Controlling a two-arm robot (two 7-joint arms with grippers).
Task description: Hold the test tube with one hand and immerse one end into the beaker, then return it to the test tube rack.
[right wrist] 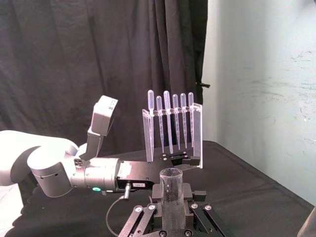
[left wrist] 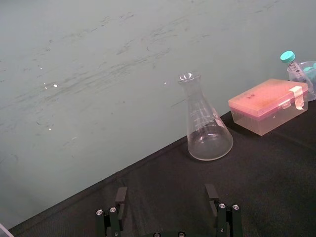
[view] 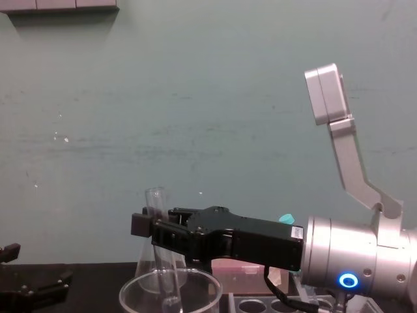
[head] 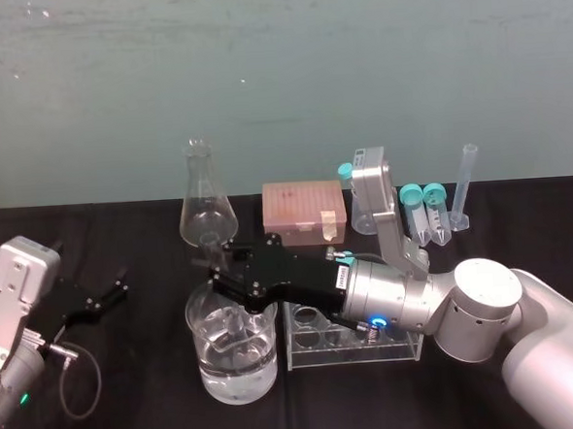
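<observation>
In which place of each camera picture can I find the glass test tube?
Head view: test tube left of centre, in the right gripper, lower end in the beaker.
Chest view: test tube lower left, tilted, rising from the beaker.
Right wrist view: test tube nearest the camera, clamped, open mouth visible.
Left wrist view: open left gripper faces the Erlenmeyer flask instead.
Shared landmark: that flask, behind the beaker in the head view.

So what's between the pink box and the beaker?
Head view: the right gripper, shut on the test tube dipping into the beaker. Left gripper sits open, far left.
</observation>
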